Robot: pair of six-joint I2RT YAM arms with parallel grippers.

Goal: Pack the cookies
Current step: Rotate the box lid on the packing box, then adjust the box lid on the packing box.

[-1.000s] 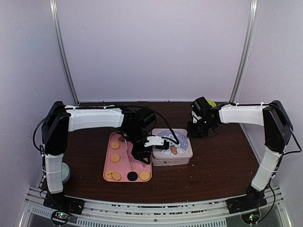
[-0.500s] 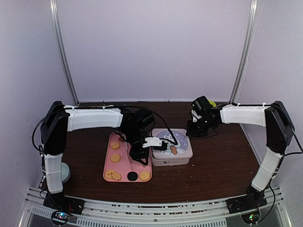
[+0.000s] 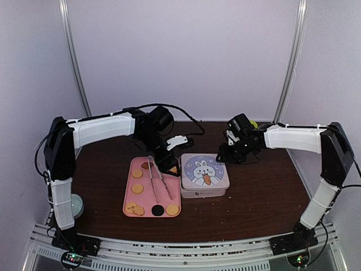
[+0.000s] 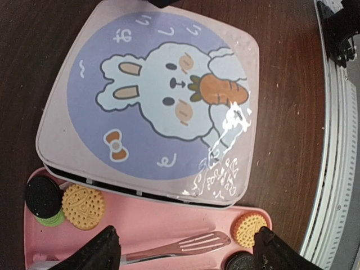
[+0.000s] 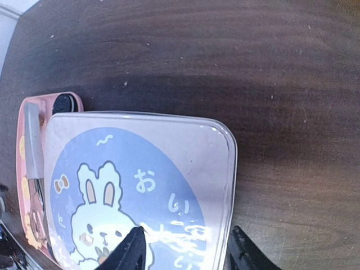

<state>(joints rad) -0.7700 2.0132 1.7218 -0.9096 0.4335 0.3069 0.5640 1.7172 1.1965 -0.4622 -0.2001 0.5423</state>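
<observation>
Now left gripper and right gripper both had jaws apart, gripping nothing; cookies sat on the pink tray beside the lidded tin.
Only the left wrist view showed detail: scalloped golden rounds, a black one on a green one, slotted metal tongs lying flat in the tray. Right wrist view showed the glossy rabbit lid and dark wood-grain table. Versus a second ago, the left arm had lifted and pulled back, uncovering the lid.
</observation>
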